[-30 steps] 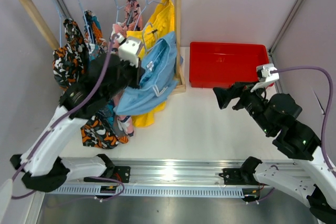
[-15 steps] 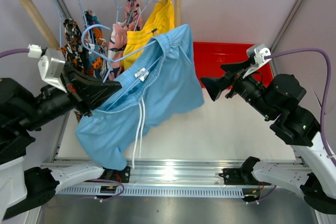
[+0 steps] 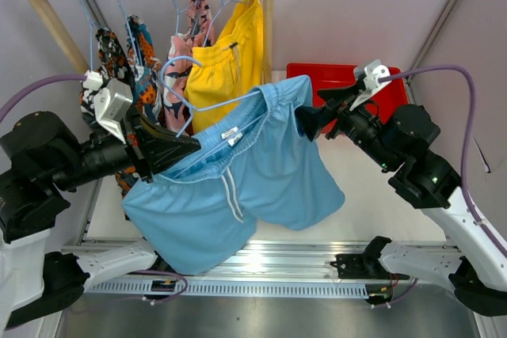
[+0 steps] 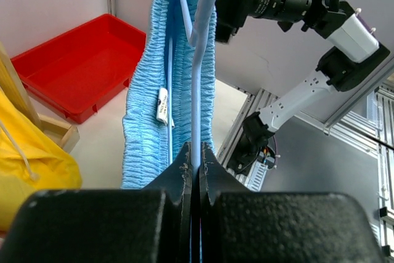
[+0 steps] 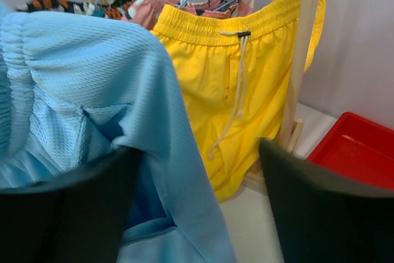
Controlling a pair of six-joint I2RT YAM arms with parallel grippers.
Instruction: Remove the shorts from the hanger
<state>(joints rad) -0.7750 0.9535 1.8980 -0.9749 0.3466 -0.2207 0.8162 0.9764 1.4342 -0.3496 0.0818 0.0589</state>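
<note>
Blue shorts [image 3: 238, 187] hung on a hanger [image 4: 198, 90] pinched by the left gripper [image 3: 186, 146], presented for the right gripper [image 3: 305, 120], jaws apart.

Blue shorts [image 5: 80, 72] across the right claw [image 5: 197, 149], rack post [image 5: 305, 47] seemingly behind.

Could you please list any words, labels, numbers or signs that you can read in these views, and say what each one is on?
None of the text here is legible.
Small white tag on the waistband of the plain light blue cloth shorts: too small and blurred to read.
Red plastic tray: no marking seen.
</note>
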